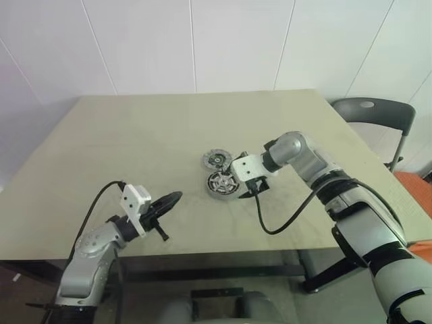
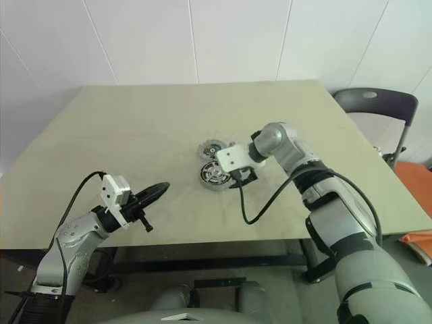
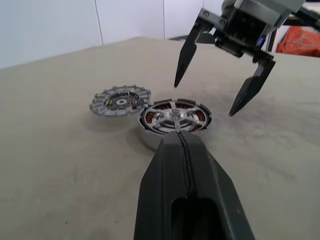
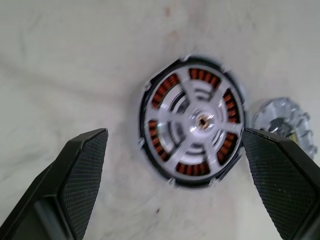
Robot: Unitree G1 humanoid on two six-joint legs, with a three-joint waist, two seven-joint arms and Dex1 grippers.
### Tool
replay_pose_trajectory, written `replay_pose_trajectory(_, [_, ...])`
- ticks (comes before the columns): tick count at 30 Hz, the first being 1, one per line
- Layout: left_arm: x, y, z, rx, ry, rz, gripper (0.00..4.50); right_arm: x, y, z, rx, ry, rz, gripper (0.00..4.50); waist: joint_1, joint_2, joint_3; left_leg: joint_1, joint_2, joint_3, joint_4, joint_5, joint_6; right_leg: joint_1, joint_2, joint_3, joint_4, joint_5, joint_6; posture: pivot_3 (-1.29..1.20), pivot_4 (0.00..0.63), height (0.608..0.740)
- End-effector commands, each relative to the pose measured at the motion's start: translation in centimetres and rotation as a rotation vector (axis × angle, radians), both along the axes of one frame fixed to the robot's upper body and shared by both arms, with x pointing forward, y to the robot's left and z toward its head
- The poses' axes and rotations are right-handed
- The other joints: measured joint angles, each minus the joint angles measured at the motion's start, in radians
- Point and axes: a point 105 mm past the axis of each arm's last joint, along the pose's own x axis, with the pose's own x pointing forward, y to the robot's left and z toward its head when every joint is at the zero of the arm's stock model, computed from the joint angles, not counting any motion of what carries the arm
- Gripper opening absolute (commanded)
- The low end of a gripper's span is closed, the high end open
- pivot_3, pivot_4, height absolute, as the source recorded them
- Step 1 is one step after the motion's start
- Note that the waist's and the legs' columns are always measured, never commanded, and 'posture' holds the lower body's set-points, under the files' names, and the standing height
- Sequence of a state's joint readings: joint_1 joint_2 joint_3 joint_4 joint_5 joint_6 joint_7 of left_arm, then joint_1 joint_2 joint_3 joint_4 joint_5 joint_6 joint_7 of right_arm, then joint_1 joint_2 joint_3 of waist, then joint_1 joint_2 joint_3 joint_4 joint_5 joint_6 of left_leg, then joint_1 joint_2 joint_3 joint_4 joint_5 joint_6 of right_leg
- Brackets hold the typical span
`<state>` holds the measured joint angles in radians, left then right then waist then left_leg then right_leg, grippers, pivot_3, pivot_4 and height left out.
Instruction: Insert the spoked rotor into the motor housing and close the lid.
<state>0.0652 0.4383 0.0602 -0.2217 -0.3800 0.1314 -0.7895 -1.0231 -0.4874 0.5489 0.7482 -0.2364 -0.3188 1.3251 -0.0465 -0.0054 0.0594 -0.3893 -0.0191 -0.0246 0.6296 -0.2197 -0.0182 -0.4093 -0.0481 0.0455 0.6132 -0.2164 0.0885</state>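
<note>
1. Head views: the rotor [image 1: 222, 183] sits inside the housing [image 1: 213, 192], which stands near the middle of the counter [image 1: 135, 142]. The lid [image 1: 216, 160] lies flat on the counter just beyond the housing, touching or nearly touching its rim, dark centre up.
2. Head views: the right gripper [image 1: 251, 190] hangs just beside the housing on its right, pointing down and to the left, close above the counter. Its fingers are spread apart and hold nothing.
3. Head views: the left gripper [image 1: 170, 200] is well apart from the parts, near the counter's front edge, pointing level toward the housing. Its fingers are pressed together, with nothing between them.
4. Head views: a grey chair [image 1: 375, 115] stands past the counter's far right corner.
5. Left wrist view: the left gripper's fingers [image 3: 186, 165] meet in a closed seam, empty. Past their tip stands the housing [image 3: 150, 143] with the rotor [image 3: 173, 116] seated in it, copper windings showing between the spokes. The lid [image 3: 120, 101] lies beside it, rims close together. The right gripper [image 3: 223, 83] hovers above the housing, released, its two fingers wide apart.
6. Right wrist view: the right gripper's fingers [image 4: 80, 175] stand far apart on either side of the housing [image 4: 142, 131], not touching it. The rotor [image 4: 200, 120] lies level within the ring of windings. The lid [image 4: 285, 120] shows partly behind one finger.
</note>
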Motion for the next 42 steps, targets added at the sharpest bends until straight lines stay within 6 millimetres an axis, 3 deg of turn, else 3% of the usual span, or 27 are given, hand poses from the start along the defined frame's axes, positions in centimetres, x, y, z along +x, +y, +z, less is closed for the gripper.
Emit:
replay_pose_trajectory(1, [0.3,0.1,-0.6,0.059,0.008,-0.006,0.0,0.1,-0.1,0.7,-0.009,-0.033,0.015,4.47,0.0,0.0,0.0,0.0,0.0,0.0,0.0,0.0,-0.001,0.0,0.0,0.0,0.0,0.0,0.0,0.0,0.0,0.74])
replay_pose_trajectory(13, [0.9,0.1,-1.0,0.073,0.012,0.004,0.0,-0.1,-0.4,-1.9,-0.048,-0.021,-0.01,4.47,0.0,0.0,0.0,0.0,0.0,0.0,-0.002,0.001,0.001,-0.001,0.0,0.0,0.0,0.0,0.0,0.0,0.0,0.74])
replay_pose_trajectory(17, [0.9,0.2,-1.2,0.069,0.016,0.01,0.0,-0.1,-0.2,-2.1,-0.048,-0.02,-0.008,3.59,0.0,0.0,0.0,0.0,0.0,0.0,-0.002,0.001,0.001,-0.002,0.0,0.0,0.001,0.0,0.0,0.0,0.0,0.74])
replay_pose_trajectory(27, [1.0,0.3,-1.2,0.053,0.017,0.028,0.0,0.0,0.4,-2.6,-0.012,-0.023,-0.022,0.33,0.001,-0.001,-0.001,0.001,0.0,-0.001,-0.002,0.001,0.001,0.0,0.0,0.0,0.0,0.0,0.0,0.0,0.0,0.74])
replay_pose_trajectory(34, [1.1,0.2,-1.2,0.053,0.017,0.034,0.0,-0.6,1.5,-2.2,0.076,0.034,-0.048,0.33,-0.001,0.0,0.0,0.001,0.0,-0.001,-0.001,0.0,-0.001,0.0,0.0,0.0,0.001,0.0,0.0,0.0,0.0,0.74])
replay_pose_trajectory(42, [0.9,0.0,-1.2,0.046,0.021,0.047,0.0,-1.5,1.0,-1.7,0.055,0.058,-0.072,0.33,0.002,0.0,0.0,0.0,0.0,-0.001,-0.003,0.001,0.002,-0.002,0.0,0.0,0.001,0.0,0.0,0.0,0.0,0.74])
